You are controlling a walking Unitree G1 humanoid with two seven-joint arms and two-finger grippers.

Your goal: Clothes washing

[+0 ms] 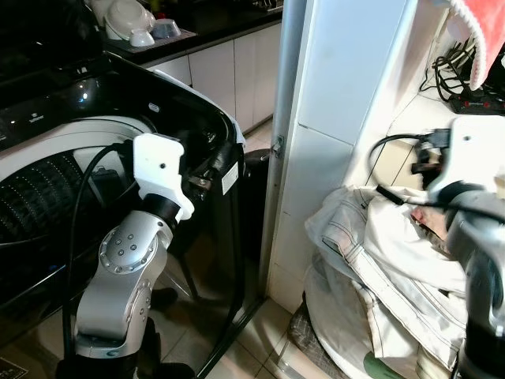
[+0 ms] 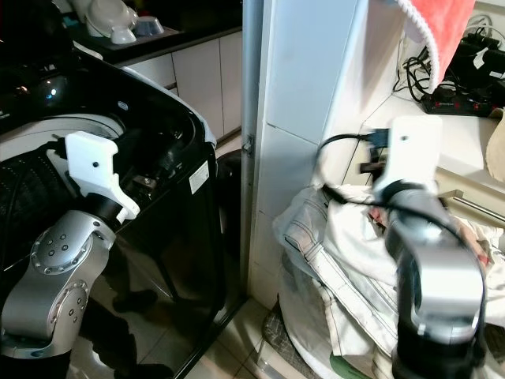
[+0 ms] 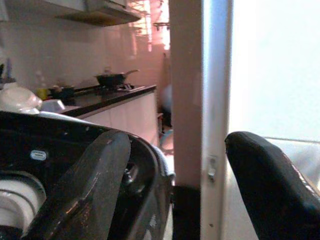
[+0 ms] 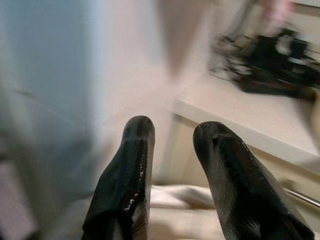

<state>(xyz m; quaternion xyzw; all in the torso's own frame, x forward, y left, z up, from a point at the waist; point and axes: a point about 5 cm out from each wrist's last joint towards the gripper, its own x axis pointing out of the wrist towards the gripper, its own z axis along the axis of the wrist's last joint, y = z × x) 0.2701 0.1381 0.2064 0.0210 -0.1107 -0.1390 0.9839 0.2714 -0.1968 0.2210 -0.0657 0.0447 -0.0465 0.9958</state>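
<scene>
— Closest in, what's at 7 o'clock?
— Left arm's silver elbow, with the left gripper [image 3: 175, 165] raised at 10 o'clock over the black washing machine [image 1: 197, 150], fingers spread wide, nothing between them.
— And the clothes?
— White laundry pile [image 1: 379, 260] heaped at 4 o'clock, right of the white pillar [image 1: 316, 118].
— Right side?
— Right gripper [image 4: 172, 150] sits just above that pile, fingers [image 4: 125, 175] slightly parted and empty. Red cloth [image 2: 438, 35] hangs at 1 o'clock.

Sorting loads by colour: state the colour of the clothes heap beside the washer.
White or cream clothes heap, clearest in the left eye view.
</scene>
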